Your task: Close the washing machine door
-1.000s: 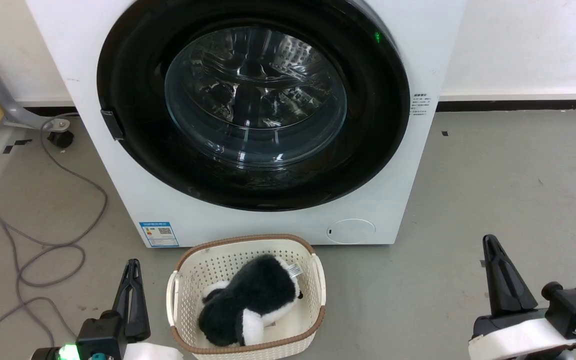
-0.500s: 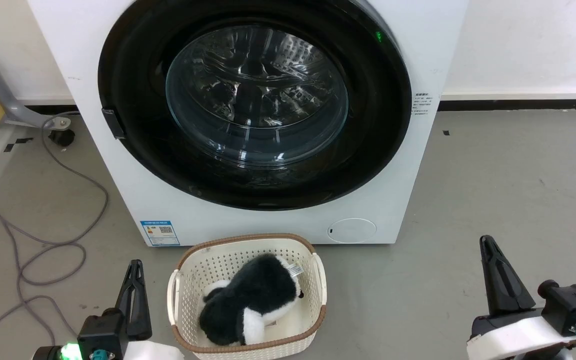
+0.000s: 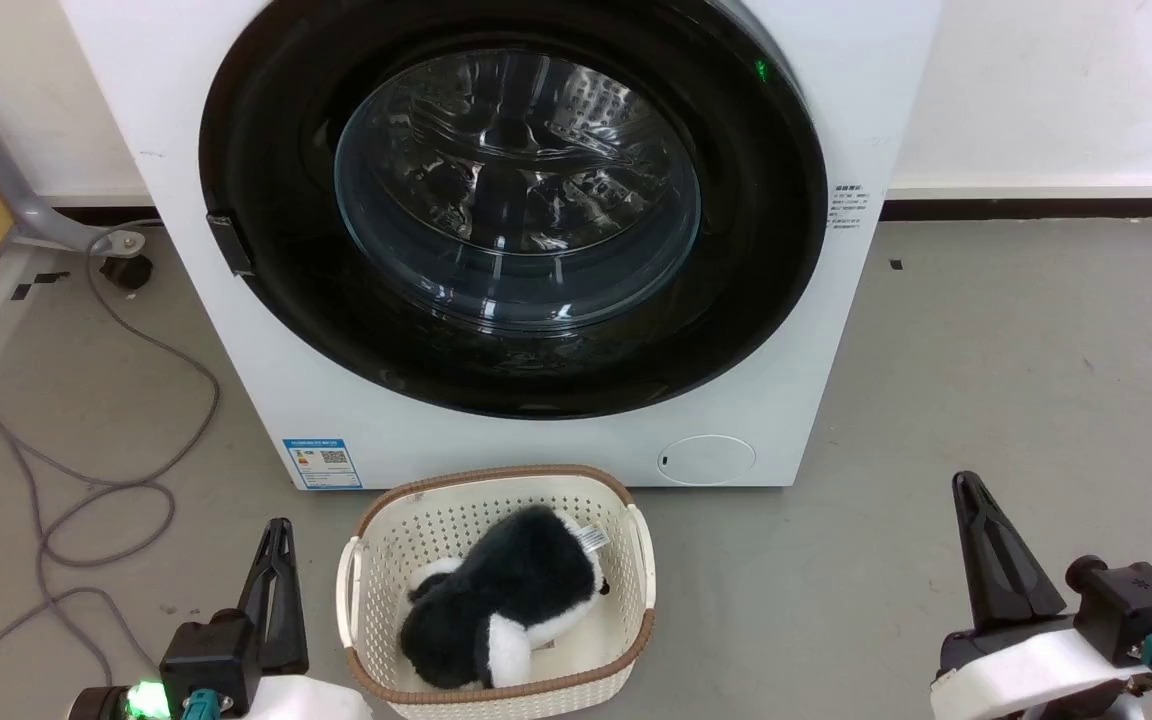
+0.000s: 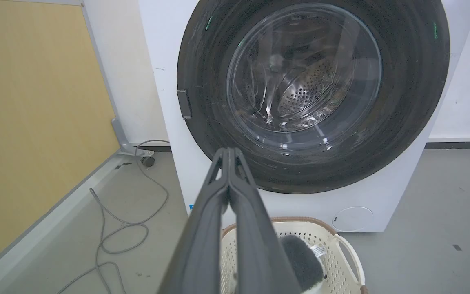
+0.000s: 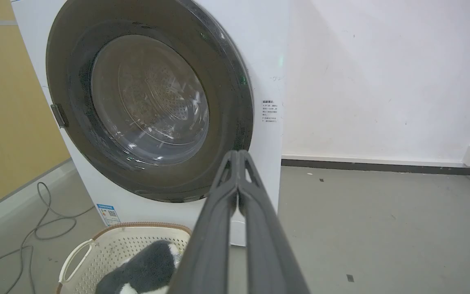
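Looks done to me: the washing machine door sits flush against the washing machine. So the left pincer and right pincer hang low, pinched together, holding nothing.

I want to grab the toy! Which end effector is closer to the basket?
Left. The left end effector sits just left of the basket; the right end effector is well off to its right.
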Motion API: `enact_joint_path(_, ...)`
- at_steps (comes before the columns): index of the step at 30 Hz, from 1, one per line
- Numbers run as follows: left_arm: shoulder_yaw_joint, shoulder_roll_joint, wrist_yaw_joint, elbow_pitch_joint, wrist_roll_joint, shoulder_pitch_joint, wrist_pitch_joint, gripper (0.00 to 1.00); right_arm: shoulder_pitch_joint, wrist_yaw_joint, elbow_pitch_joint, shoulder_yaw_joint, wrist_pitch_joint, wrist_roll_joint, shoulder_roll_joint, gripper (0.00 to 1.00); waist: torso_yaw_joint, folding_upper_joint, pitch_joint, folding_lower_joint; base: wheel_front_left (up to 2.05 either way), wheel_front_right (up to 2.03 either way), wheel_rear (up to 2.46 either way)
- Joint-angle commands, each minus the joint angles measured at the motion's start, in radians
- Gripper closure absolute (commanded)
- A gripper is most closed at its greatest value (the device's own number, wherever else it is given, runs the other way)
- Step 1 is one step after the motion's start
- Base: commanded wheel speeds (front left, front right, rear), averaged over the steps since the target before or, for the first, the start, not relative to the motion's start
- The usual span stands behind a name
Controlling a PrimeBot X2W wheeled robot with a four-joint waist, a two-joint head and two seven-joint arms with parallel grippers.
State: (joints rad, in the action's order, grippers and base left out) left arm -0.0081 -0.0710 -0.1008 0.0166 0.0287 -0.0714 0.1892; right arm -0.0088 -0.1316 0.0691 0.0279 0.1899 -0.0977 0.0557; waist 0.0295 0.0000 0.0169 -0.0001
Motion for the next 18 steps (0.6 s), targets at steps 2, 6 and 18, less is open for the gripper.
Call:
enact_joint_path(2,0.002,0.003,0.007,-0.004,-0.007,0.015,-0.007,1.0,0.003,0.0,-0.007,-0.002,-0.007,0.003,-0.002,1.0,-0.001,0.0,0.0,0.0001,0.0,0.0,0.0)
enact_joint_path(6,0.002,0.004,0.011,-0.004,-0.008,0.018,-0.015,1.0,0.003,0.0,-0.01,-0.003,-0.015,0.007,-0.002,1.0,-0.002,0.0,-0.001,0.0001,0.0,0.0,0.0)
enact_joint_path(18,0.003,0.006,0.024,-0.006,-0.011,0.025,-0.04,1.0,0.004,0.0,-0.018,-0.006,-0.04,0.02,-0.002,1.0,-0.006,0.0,-0.003,0.0001,0.0,0.0,0.0)
